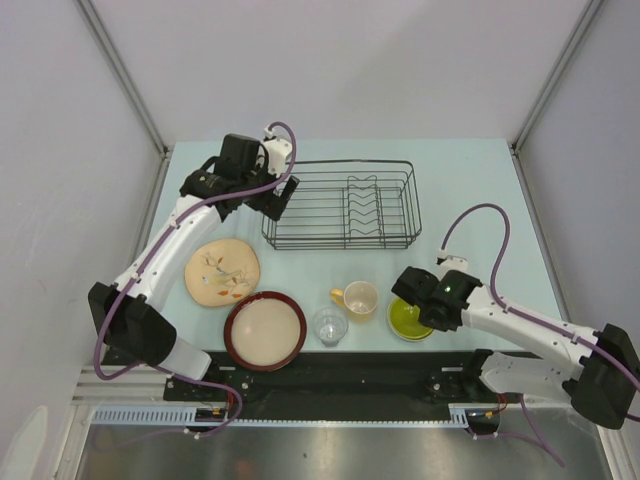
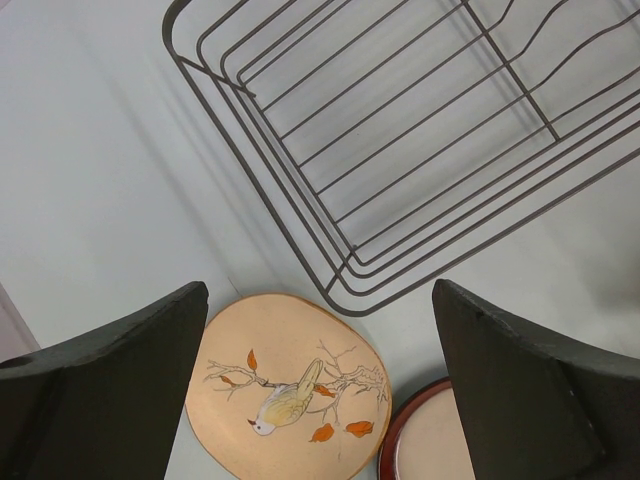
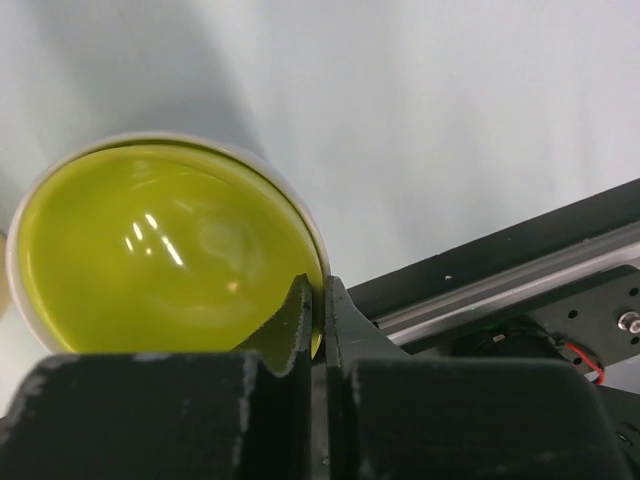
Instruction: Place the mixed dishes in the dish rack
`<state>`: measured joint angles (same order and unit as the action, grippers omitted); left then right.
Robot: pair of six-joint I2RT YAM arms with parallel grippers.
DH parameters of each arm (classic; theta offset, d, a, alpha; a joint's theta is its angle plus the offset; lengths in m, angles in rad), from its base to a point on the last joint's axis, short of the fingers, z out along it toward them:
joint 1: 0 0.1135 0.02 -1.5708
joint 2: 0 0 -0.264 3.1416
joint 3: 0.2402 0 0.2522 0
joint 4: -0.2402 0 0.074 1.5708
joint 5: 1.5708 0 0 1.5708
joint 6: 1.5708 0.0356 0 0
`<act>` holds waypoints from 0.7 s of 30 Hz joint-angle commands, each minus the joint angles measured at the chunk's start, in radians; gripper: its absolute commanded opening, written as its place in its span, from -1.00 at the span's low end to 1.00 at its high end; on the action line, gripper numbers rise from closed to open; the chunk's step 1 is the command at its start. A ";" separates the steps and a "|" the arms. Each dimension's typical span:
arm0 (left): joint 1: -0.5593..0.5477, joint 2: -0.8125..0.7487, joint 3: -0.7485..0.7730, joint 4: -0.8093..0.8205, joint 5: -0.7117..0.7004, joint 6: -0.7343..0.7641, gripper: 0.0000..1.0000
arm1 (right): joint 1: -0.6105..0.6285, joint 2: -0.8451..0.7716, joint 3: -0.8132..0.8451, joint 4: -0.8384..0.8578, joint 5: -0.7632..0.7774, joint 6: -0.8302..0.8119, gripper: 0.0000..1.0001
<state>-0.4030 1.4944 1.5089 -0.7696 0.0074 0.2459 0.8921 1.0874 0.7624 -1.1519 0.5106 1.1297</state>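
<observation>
The left hand [image 1: 266, 192] is held spread and empty above the left end of the dish rack [image 1: 350, 162], in which no dish is seen, so by this showing none of the loading is done. Along the near side of the worktop [image 1: 480, 200], all apart from the rack, are laid the beige floral-patterned plate [image 1: 222, 272], the dark-red-rimmed cream dish [image 1: 265, 330], the clear glass [image 1: 329, 325] and the pale yellow mug [image 1: 359, 299]. Furthest right, the lime green bowl [image 1: 408, 318] is pinched at its rim by the right hand [image 3: 320, 300]. A pale edge, probably the small pale saucer [image 3: 292, 192], is seen around it. All six pieces are judged left to load.
</observation>
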 commanded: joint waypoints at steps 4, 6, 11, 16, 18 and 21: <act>-0.007 -0.031 -0.006 0.026 -0.004 0.020 1.00 | 0.016 -0.105 0.031 0.026 0.032 0.009 -1.00; -0.007 -0.031 -0.003 0.026 -0.004 0.020 1.00 | 0.018 -0.130 0.057 0.034 0.045 -0.021 -1.00; -0.007 -0.029 0.004 0.023 -0.004 0.016 1.00 | 0.022 -0.182 0.100 0.050 0.055 -0.080 -1.00; -0.008 -0.026 0.005 0.023 -0.004 0.016 0.99 | 0.022 -0.195 0.187 0.034 0.101 -0.145 -1.00; -0.008 -0.025 0.005 0.024 -0.004 0.015 1.00 | 0.022 -0.181 0.227 0.024 0.149 -0.168 -1.00; -0.008 -0.022 0.007 0.024 -0.004 0.012 1.00 | 0.002 -0.130 0.320 0.023 0.213 -0.246 -1.00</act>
<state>-0.4034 1.4940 1.5017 -0.7681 0.0059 0.2462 0.9085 0.9226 0.9524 -1.1454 0.5762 0.9714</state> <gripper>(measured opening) 0.996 0.032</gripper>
